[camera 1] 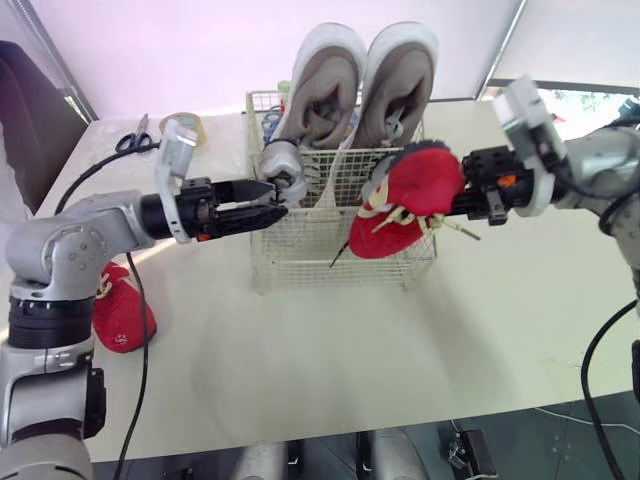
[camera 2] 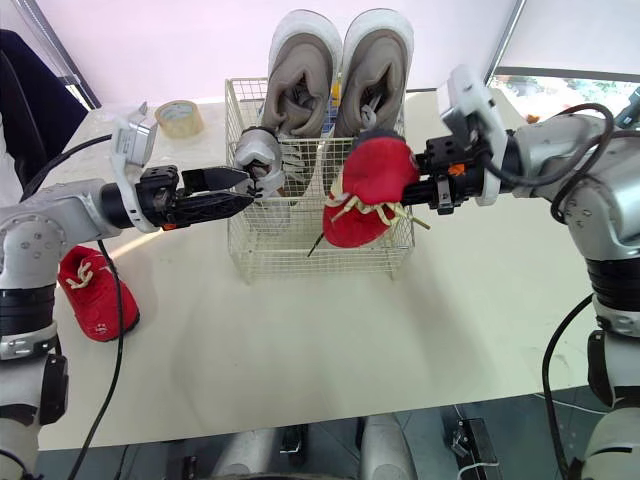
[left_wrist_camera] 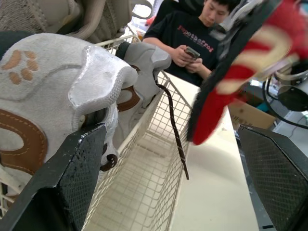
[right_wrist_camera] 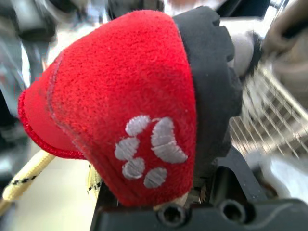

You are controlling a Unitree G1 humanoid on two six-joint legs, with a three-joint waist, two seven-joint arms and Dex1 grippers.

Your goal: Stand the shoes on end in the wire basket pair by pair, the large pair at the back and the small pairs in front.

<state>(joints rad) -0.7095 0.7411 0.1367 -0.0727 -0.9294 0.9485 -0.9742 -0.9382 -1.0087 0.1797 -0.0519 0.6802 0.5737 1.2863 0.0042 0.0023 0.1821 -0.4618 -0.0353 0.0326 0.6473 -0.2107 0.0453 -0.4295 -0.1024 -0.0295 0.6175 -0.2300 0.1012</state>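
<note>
A white bench [camera 1: 400,340] holds a cream wire basket [camera 1: 300,255] near its middle. Two large grey shoes [camera 1: 330,90] stand on end side by side along the back of the basket, and their upper halves rise well above the rim.

Midway along the basket's left side a small grey shoe [camera 1: 283,170] with a brown paw print stands upright. In the left wrist view a second small grey shoe [left_wrist_camera: 144,57] stands just behind it, and a dark lace [left_wrist_camera: 175,130] hangs down into the basket.

The left end effector [camera 1: 272,200] reaches in from the left at rim height. Its two black fingers are spread wide and grip nothing. One finger [left_wrist_camera: 72,173] sits right beside the small grey shoe.

The right end effector [camera 1: 455,195] comes in from the right, clamped on a small red shoe [camera 1: 405,200] that has a white paw print and a black sole. It holds the shoe in the air against the right front part of the basket, with pale laces dangling. It is not clear whether any part of the shoe is past the rim.

The other red shoe [camera 1: 122,305] lies on the bench well to the left of the basket, near the left arm. A roll of tape [camera 2: 178,117] and a pair of scissors [camera 1: 135,140] lie at the far left back corner.

Beyond the basket, a person in a black T-shirt [left_wrist_camera: 192,38] looks down at a phone [left_wrist_camera: 191,52]
</note>
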